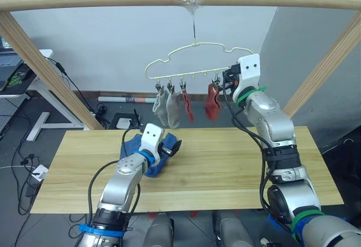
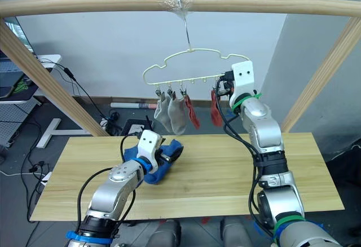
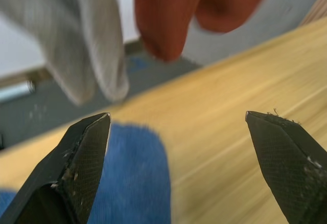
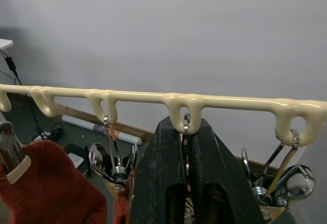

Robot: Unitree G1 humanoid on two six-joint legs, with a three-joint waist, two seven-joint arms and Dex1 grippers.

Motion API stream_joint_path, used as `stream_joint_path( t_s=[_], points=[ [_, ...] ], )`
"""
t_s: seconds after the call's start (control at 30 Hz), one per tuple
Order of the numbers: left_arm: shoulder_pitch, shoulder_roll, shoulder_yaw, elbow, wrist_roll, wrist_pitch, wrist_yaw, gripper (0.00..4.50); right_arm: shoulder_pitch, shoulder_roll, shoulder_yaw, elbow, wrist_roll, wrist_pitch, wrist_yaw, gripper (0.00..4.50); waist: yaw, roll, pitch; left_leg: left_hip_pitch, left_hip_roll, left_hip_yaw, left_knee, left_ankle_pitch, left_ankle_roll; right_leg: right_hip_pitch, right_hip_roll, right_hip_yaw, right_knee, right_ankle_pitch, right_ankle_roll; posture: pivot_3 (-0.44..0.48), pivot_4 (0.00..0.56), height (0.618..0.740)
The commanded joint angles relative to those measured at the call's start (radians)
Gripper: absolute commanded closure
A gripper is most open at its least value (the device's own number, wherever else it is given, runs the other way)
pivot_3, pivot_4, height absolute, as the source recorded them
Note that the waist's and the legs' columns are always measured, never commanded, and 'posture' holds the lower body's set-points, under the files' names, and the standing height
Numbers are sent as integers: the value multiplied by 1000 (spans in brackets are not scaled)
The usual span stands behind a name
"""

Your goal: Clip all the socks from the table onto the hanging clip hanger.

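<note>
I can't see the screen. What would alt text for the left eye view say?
A pale-yellow clip hanger hangs from a wooden pole, holding two grey socks and two rust-red socks. The robot's right claw is raised at the hanger's clip bar. Its left claw rests open over blue socks on the wooden table.

The left arm reaches forward low over the worktop, elbow bent, its wrist angled up. The left gripper hangs with its jaws spread wide, nothing between them. The right arm is raised high, forearm nearly upright. The right gripper has its jaws pressed together on a clip of the hanger.
</note>
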Motion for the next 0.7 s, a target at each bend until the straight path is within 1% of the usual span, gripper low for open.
stream_joint_path(
  t_s=[0.03,0.13,0.23,0.27,0.33,0.4,0.43,0.5,0.7],
  points=[
    [-37,11,-48,79,63,-23,2,118,-8,-20,-27,-70,29,56,16,4497,0,0,0,0,0,0,0,0,0,0,0,0,0,0,0,42,215,740],
    [-71,10,-55,184,109,-26,42,118,-4,-20,-50,-113,53,129,1,4497,-1,0,0,0,0,0,0,0,0,0,0,0,0,0,0,32,214,740],
    [-90,9,-38,237,113,-8,56,118,6,-23,-50,-145,55,161,-6,4497,-2,0,0,0,0,0,0,0,0,0,0,0,0,0,0,32,214,740],
    [-89,9,-37,252,106,10,45,118,9,-22,-52,-153,56,171,-9,4497,-2,0,0,0,0,0,0,0,0,0,0,0,0,0,0,12,209,740],
    [-85,18,-53,276,95,67,-2,118,11,-20,-56,-163,58,188,-15,4497,-4,0,0,0,0,0,0,0,0,0,0,0,0,0,0,12,209,740],
    [-84,20,-54,287,95,86,-14,118,12,-20,-56,-168,58,196,-17,4497,-3,0,0,0,0,0,0,0,0,0,0,0,0,0,0,12,209,740],
    [-81,16,-42,286,86,94,-13,410,12,-23,-57,-172,60,200,-16,4500,-3,0,0,0,0,0,0,0,0,0,0,0,0,0,0,2,207,740],
    [-75,16,-26,290,71,110,-25,620,13,-28,-61,-179,64,216,-17,4500,-3,0,0,1,0,0,0,0,0,1,0,0,0,0,0,2,207,740],
    [-74,11,-29,287,79,80,-33,2283,13,-43,-70,-191,77,247,-12,4500,-3,0,0,1,0,0,0,0,0,1,0,0,0,0,0,-2,202,740]
  ],
)
